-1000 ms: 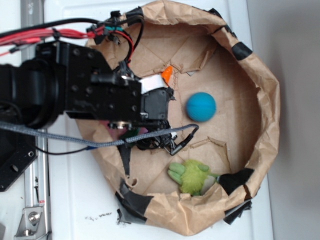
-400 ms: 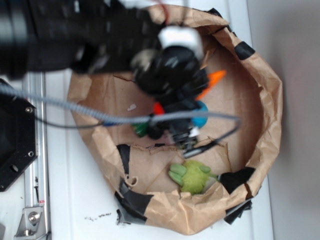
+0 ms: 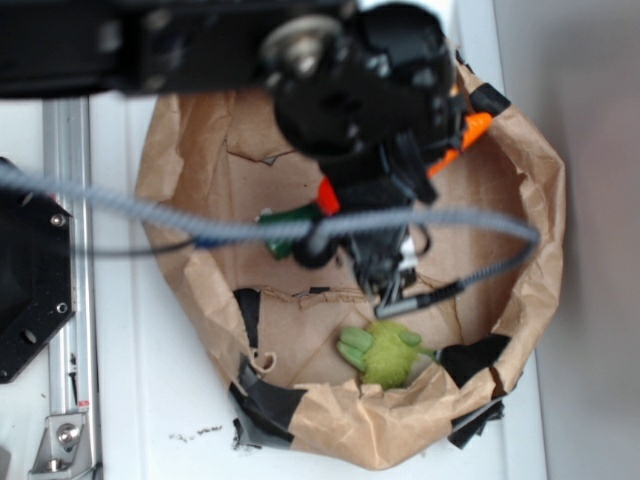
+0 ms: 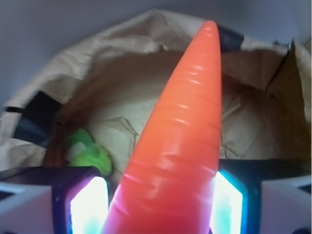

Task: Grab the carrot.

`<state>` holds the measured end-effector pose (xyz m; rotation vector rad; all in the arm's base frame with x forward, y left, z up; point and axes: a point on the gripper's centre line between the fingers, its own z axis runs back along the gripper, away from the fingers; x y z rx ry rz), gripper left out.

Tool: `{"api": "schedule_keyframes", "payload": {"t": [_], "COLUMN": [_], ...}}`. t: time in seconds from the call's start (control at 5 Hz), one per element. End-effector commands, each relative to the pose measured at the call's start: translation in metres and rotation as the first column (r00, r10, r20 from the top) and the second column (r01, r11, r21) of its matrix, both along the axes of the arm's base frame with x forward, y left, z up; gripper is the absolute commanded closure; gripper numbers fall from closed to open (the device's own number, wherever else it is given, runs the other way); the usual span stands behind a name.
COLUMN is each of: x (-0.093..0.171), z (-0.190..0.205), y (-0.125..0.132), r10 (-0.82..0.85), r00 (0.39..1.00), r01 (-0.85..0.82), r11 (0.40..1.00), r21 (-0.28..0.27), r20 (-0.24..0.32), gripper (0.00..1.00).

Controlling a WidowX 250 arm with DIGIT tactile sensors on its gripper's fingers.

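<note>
The carrot [image 4: 180,131], glossy orange and tapered, fills the middle of the wrist view and points away from me over the paper basin. My gripper [image 4: 157,207] is shut on its thick end, with a lit pad [image 4: 87,207] on each side. From the exterior view, the blurred black gripper [image 3: 385,185] hangs high over the basin. The carrot [image 3: 468,132] sticks out of it, tip to the upper right, and its dark green stem [image 3: 288,226] shows at the lower left.
A crumpled brown paper basin [image 3: 535,215] patched with black tape lies on the white table. A fuzzy green plush toy [image 3: 385,352] rests inside near its front wall, also visible as the green plush [image 4: 88,152]. A grey cable [image 3: 150,225] crosses the basin.
The arm has risen out of the basin with the carrot and shifted right, toward the camera. The blue ball is now hidden behind the gripper.
</note>
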<state>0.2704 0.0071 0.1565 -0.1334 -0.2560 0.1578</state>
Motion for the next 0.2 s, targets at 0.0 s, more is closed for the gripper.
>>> {"api": "schedule_keyframes", "payload": {"t": [0.0], "x": [0.0052], "z": [0.0055], "y": [-0.0013], "r10": [-0.004], "r00": [0.999], "r01": [0.002], "r11": [0.999], "r21": [0.042], "r20": [0.034], "gripper": [1.0]}}
